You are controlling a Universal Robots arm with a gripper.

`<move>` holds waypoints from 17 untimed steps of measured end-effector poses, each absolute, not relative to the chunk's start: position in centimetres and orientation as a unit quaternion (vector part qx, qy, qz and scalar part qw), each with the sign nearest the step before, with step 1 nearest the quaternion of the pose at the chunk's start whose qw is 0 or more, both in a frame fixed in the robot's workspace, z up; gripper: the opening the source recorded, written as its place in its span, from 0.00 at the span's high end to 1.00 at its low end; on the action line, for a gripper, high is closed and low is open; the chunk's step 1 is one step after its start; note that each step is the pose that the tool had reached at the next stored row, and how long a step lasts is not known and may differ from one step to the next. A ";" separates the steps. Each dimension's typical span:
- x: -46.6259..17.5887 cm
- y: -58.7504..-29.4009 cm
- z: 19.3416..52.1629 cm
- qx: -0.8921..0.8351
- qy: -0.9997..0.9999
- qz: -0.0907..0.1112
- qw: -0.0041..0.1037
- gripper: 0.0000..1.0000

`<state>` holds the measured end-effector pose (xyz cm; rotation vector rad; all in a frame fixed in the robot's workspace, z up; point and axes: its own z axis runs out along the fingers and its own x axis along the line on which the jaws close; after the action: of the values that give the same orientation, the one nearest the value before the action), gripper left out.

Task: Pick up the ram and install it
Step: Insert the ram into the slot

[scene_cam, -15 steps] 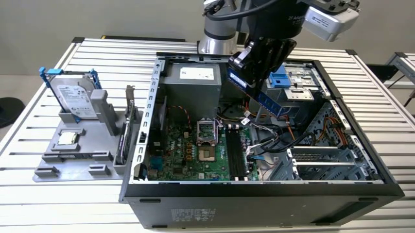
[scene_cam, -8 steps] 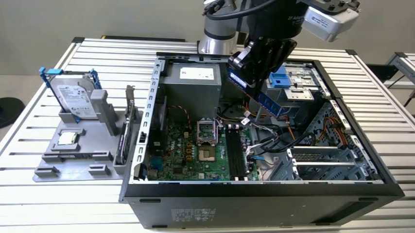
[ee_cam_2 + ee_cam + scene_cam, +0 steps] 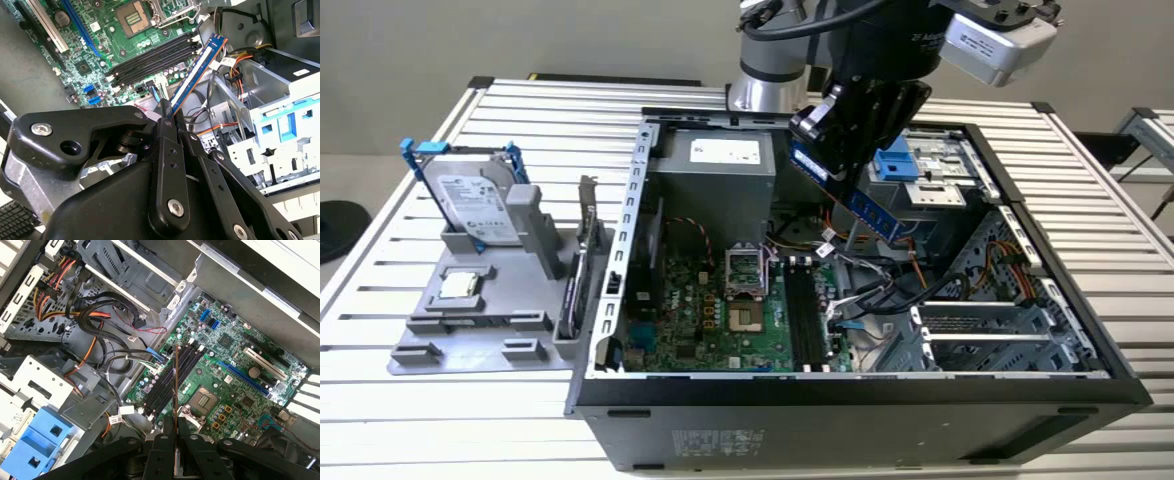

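The ram [image 3: 870, 208], a long blue stick with a contact edge, hangs tilted above the open computer case [image 3: 607, 300], over its cables and right of the motherboard [image 3: 720, 320]. My gripper [image 3: 834, 160] is shut on its middle. In the second wrist view the ram [image 3: 197, 67] juts out from between the black fingers [image 3: 165, 125], above the dark memory slots [image 3: 150, 60] and apart from them. In the first wrist view the ram [image 3: 176, 385] appears edge-on, running at an angle to the line of the slots [image 3: 165, 385], with the gripper [image 3: 176, 427] clamped on it.
A grey holder [image 3: 420, 325] at the exterior view's left carries a silver hard drive with blue rails [image 3: 470, 200], a small chip [image 3: 459, 285] and an upright card [image 3: 587, 250]. Inside the case are a power supply [image 3: 714, 165], bundled cables [image 3: 887, 290] and blue drive latches [image 3: 898, 160].
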<state>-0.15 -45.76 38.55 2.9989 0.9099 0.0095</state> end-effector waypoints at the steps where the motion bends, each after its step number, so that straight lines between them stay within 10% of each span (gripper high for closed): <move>1: -0.1 -45.8 38.6 0.957 0.290 0.003 0.004 1.00; 17: -0.2 -45.8 38.6 0.959 0.282 0.003 0.004 1.00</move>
<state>-0.17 -45.76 38.55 3.0067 0.8834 0.0093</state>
